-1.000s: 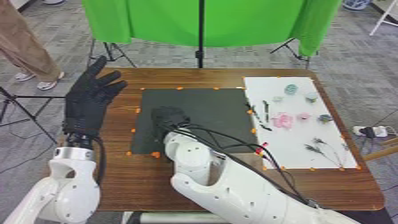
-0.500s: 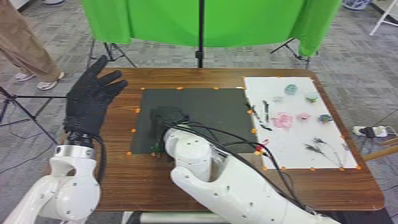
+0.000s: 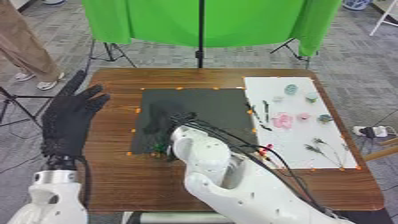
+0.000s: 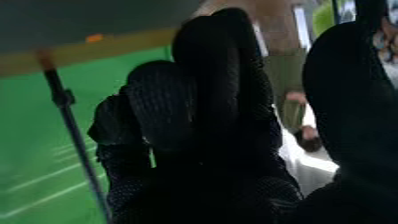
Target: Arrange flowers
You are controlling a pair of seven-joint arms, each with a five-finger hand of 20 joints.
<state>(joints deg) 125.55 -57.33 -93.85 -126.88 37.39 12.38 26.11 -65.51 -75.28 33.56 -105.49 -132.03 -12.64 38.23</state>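
left hand [image 3: 69, 120] open and empty by the table's [image 3: 115, 170] left side, right hand [image 3: 166, 120] over the black mat [image 3: 200, 96], its fingers opening, pink flowers [image 3: 282, 120] on the white sheet [image 3: 275, 87]

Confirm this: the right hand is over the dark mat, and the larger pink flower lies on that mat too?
No, the head view shows the larger pink flower lying on the white sheet; the right hand is over the dark mat, as you say.
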